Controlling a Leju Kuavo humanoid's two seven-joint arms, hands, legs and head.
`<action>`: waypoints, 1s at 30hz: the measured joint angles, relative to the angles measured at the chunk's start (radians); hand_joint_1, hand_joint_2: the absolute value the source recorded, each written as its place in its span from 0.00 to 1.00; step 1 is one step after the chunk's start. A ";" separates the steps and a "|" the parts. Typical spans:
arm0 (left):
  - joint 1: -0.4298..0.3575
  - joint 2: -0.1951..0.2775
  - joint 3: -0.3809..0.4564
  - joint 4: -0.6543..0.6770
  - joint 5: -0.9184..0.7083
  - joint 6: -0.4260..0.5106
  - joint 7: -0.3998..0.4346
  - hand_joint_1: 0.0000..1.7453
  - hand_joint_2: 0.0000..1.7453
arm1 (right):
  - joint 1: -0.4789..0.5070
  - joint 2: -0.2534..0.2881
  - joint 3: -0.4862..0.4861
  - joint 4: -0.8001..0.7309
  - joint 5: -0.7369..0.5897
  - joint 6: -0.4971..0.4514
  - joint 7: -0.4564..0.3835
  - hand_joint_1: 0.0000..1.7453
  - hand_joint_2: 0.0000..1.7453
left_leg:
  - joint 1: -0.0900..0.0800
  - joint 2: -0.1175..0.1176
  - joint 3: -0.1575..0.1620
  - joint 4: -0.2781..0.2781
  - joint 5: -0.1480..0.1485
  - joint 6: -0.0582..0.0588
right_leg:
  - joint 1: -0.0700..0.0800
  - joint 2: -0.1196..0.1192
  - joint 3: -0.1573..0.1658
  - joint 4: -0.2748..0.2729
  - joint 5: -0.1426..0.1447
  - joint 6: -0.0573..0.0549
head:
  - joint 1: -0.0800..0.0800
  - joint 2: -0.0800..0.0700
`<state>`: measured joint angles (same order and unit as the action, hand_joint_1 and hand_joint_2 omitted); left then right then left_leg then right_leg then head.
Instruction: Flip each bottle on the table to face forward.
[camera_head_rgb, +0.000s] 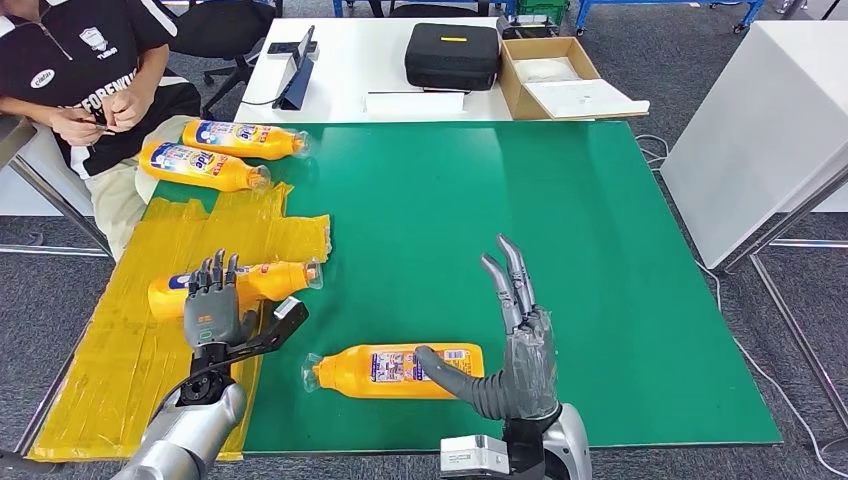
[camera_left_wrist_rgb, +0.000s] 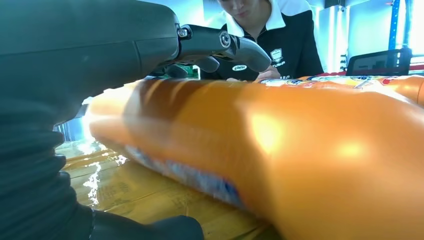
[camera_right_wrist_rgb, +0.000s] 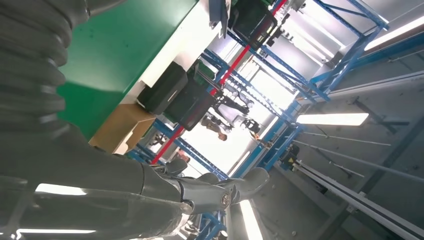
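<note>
On the green table (camera_head_rgb: 600, 300), the right hand (camera_head_rgb: 515, 345) hovers, fingers spread and holding nothing, over a lying orange bottle (camera_head_rgb: 385, 371), thumb above its label end; the left hand (camera_head_rgb: 215, 305) is open close to another bottle (camera_head_rgb: 265, 282), not holding it.

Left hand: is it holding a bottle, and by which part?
The left hand is open close to the base end of the bottle on the yellow tape; it is not holding it. The right hand holds nothing.

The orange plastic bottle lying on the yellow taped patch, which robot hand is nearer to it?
Left. The left hand is open close to the orange plastic bottle on the yellow taped patch. The right hand is open above the green mat, beside a different bottle.
</note>
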<state>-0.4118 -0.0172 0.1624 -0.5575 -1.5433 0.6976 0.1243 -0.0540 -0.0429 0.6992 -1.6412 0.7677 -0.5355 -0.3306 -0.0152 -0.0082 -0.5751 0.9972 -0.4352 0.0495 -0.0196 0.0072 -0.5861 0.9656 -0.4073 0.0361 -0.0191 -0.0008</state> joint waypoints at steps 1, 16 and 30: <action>0.002 0.000 0.001 -0.005 0.001 0.000 -0.004 0.00 1.00 | 0.000 0.000 0.000 0.001 0.001 0.000 0.001 0.00 1.00 | 0.000 0.000 0.000 0.000 0.000 0.000 | 0.000 0.000 0.000 0.000 0.000 0.000 | 0.000 0.000; 0.071 -0.015 0.005 -0.179 0.025 0.001 -0.059 0.00 1.00 | 0.003 -0.001 -0.001 0.005 0.033 -0.001 0.028 0.00 1.00 | -0.001 0.002 -0.007 0.001 0.000 0.000 | 0.000 0.001 -0.006 0.000 0.000 0.000 | 0.000 0.000; 0.396 -0.097 -0.245 -1.073 0.211 0.000 -0.224 0.00 1.00 | 0.045 -0.010 -0.098 -0.026 0.478 0.184 0.358 0.00 1.00 | -0.003 0.002 -0.010 0.001 -0.002 0.001 | 0.000 0.001 -0.009 -0.001 -0.001 0.001 | 0.000 0.000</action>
<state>-0.0155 -0.1141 -0.0829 -1.6304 -1.3318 0.6981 -0.1001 -0.0092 -0.0530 0.6014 -1.6668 1.2458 -0.3517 0.0276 -0.0180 -0.0067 -0.5849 0.9980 -0.4368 0.0507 -0.0194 0.0079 -0.5950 0.9649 -0.4079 0.0369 -0.0189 -0.0007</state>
